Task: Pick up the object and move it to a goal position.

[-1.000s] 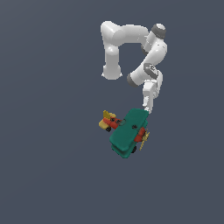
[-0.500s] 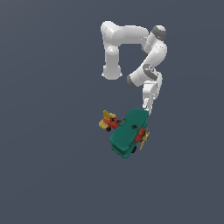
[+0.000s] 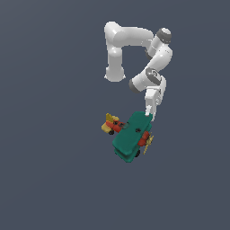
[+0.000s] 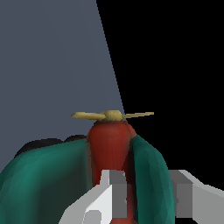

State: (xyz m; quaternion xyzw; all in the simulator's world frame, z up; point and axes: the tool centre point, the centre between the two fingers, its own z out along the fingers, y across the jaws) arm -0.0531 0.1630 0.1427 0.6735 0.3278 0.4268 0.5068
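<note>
The toy biplane [image 3: 131, 137] lies on the flat ground [image 3: 54, 170] below the arm's base [image 3: 114, 74] in the exterior view, its tail toward that view's left and its propeller [image 3: 148, 141] toward that view's right. The gripper [image 3: 148, 114] reaches down from the arm to the upper edge of the top wing, on the wing's end nearest the arm. In the wrist view the jaws straddle a wing, with the body and propeller [image 4: 113, 115] just beyond them.

The toy biplane [image 3: 130, 138] looks like smooth, matt plastic, and the arm [image 3: 134, 49] wears a smooth white shell with soft sheen.
</note>
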